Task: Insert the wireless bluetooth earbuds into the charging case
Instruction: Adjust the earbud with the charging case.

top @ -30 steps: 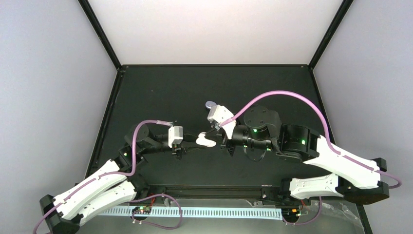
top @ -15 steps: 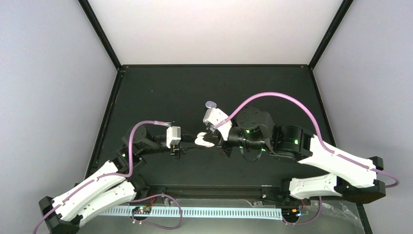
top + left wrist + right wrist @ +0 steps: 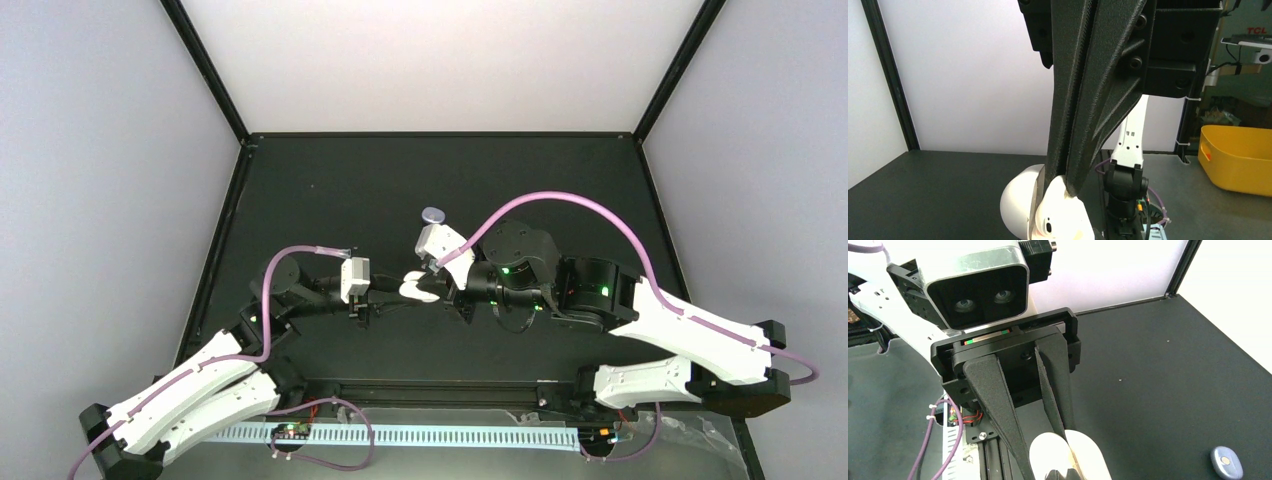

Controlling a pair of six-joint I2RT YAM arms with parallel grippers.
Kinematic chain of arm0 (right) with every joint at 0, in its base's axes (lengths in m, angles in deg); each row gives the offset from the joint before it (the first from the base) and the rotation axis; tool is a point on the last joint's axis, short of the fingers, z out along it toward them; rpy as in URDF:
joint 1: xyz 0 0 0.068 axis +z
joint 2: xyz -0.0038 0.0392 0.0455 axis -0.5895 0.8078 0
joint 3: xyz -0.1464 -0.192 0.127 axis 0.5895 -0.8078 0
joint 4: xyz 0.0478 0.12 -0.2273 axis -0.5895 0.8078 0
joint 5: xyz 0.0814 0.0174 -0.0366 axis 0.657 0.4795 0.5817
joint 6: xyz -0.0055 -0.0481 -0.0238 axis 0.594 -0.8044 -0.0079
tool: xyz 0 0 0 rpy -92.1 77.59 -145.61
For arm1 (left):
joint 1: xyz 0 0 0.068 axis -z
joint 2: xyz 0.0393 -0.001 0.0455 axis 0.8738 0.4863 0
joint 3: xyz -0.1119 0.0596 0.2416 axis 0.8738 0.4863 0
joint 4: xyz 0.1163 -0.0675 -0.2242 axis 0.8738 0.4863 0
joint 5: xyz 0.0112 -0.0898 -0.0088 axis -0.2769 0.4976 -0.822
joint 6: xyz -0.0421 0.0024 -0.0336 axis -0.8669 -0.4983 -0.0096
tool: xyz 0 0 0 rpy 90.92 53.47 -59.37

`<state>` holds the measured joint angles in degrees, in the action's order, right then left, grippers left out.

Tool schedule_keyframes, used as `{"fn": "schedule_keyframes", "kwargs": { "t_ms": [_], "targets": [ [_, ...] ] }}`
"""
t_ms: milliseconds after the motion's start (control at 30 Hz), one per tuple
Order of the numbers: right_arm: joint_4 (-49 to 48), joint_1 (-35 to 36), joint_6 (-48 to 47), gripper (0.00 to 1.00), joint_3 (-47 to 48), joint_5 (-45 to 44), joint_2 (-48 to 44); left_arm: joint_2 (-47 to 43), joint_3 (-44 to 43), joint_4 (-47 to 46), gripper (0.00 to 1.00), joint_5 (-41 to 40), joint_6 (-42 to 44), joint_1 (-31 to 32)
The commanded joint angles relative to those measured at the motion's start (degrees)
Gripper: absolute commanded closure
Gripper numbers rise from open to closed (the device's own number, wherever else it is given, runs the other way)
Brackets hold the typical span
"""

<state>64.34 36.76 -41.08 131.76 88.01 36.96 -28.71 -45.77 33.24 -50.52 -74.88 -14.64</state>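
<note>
The white charging case (image 3: 419,288) is held open above the black table between the two arms. My left gripper (image 3: 398,289) reaches in from the left and is shut on the case wall, one finger between lid and body. In the left wrist view the domed lid (image 3: 1018,207) stands left of the body (image 3: 1068,222), with the right gripper's shut fingers at the top. My right gripper (image 3: 433,272) comes down from the right. Its dark tips (image 3: 1058,475) are shut against the case (image 3: 1090,460). No earbuds show clearly.
A small purple oval piece (image 3: 433,214) with a pale dot lies on the table beyond the case, also at the right wrist view's lower right (image 3: 1226,462); whether it is a bud or a case I cannot tell. A yellow bin (image 3: 1238,157) stands off the table.
The right arm has shifted a little to the left, its wrist now closer over the case. The left gripper and the case moved very slightly left. Both grippers stayed shut.
</note>
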Motion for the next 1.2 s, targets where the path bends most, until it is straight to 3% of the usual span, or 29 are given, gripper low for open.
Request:
{"fn": "schedule_keyframes", "kwargs": {
  "t_ms": [0,733,1167],
  "targets": [
    [0.7,-0.3,-1.4,0.99,-0.9,-0.5,-0.1,-0.7,-1.3,-3.6,0.98,0.3,-1.6,0.3],
    [1.0,-0.3,-2.5,0.99,-1.1,1.1,-2.1,0.3,-1.2,-4.8,0.99,0.3,-2.7,0.3],
    [5.2,-0.3,-3.2,0.99,1.5,1.7,1.7,0.0,-1.5,-5.1,0.98,1.4,-2.9,0.3]
  ]
}}
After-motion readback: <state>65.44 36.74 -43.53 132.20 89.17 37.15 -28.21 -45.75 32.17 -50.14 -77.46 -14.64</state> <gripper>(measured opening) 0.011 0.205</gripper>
